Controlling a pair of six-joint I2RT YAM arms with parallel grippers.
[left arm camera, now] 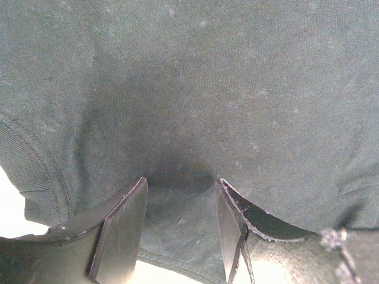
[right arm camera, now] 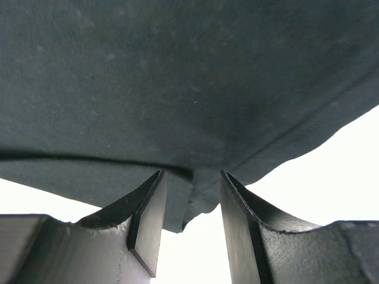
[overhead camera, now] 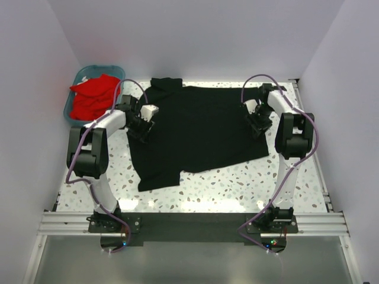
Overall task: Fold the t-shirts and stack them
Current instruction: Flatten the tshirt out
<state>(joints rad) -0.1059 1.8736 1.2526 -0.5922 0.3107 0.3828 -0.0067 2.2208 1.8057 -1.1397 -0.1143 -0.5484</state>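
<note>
Speckled table (overhead camera: 237,183): large black t-shirt (overhead camera: 201,130) is spread flat across its centre. Teal basket (overhead camera: 98,67) at far left holds the red t-shirts (overhead camera: 92,97). Left gripper (left arm camera: 180,186) is at the shirt's left edge, right gripper (right arm camera: 192,180) at its right edge. Both sets of fingers straddle bunched cloth with a gap between them; neither is clamped.

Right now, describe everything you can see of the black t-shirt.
The black t-shirt is large, plain, soft knit, spread nearly flat on the speckled table, sleeves jutting at its left end. The left gripper and right gripper rest at its opposite ends, jaws open with cloth edge between them.
</note>
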